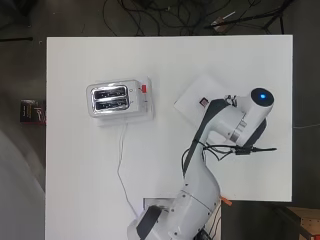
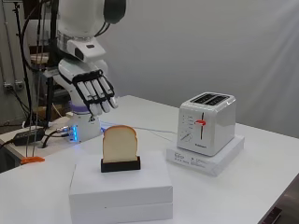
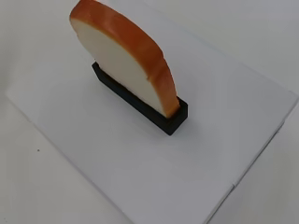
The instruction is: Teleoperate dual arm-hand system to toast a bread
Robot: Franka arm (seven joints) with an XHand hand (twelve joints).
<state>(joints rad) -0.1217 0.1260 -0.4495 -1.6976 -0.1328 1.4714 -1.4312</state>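
One white table (image 2: 261, 154) fills the side view, with a white robot arm (image 1: 200, 190) rising at the frame's left and two workstations set well apart on it. At right of centre a white two-slot toaster (image 2: 207, 122) stands on a flat white slab (image 2: 219, 161), its red lever (image 2: 200, 122) up and both slots empty; a thin cable (image 1: 120, 165) trails from it down the overhead frame toward the arm's base. At lower centre a stacked white box (image 2: 120, 193) carries a black holder (image 2: 120, 164), and a slice of bread (image 2: 120, 143) stands upright in it, untouched. The hand (image 2: 93, 91) hangs above and just left of the slice, palm toward it, fingers (image 2: 100, 93) straight and spread, holding nothing.

Judged from this, the step in hand is the approach to pick up the bread. The next move calls for lowering the hand and closing fingers and thumb on the slice's two faces, then lifting it straight up out of the holder's groove.

Open tabletop lies between box and toaster, leaving a clear carry path. The box's near edge and the table's right edge leave less room.
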